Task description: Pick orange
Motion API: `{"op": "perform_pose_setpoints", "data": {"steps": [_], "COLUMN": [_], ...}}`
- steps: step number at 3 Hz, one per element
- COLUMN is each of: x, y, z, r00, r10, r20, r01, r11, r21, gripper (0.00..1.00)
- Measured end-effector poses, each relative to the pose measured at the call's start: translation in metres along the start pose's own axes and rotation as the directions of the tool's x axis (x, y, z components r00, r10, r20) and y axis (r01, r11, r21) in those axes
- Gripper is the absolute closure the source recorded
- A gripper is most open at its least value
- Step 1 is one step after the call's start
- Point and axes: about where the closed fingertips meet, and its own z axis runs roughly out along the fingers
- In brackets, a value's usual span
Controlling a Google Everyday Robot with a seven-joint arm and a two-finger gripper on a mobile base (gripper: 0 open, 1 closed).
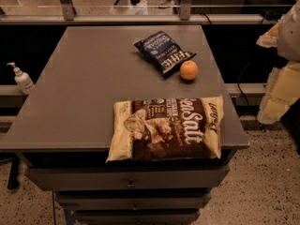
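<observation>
The orange [189, 70] is a small round fruit on the grey table [84, 88], right of centre toward the far side. It sits just beside the lower right corner of a dark blue snack bag [162, 51]. My gripper [281, 86] shows as pale, blurred shapes at the right edge of the view, off the table's right side and well apart from the orange. It holds nothing that I can see.
A large brown and cream "Sea Salt" chip bag [166, 128] lies at the table's near edge, overhanging it slightly. A white pump bottle [21, 78] stands on a ledge to the left. A railing [126, 18] runs behind the table. Drawers [126, 179] are below.
</observation>
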Motion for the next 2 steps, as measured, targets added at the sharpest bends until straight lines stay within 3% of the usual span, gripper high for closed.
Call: {"op": "perform_pose_setpoints", "data": {"steps": [1, 2], "x": [0.000, -0.001], "y": [0.000, -0.009], "z": [0.000, 0.017], "r00": [1.000, 0.998], "r10": [0.000, 0.033], "r20": [0.000, 0.050], "r01": [0.000, -0.035], "r11": [1.0000, 0.9990], "r21": [0.000, 0.027], "gripper": [0.00, 0.00]}}
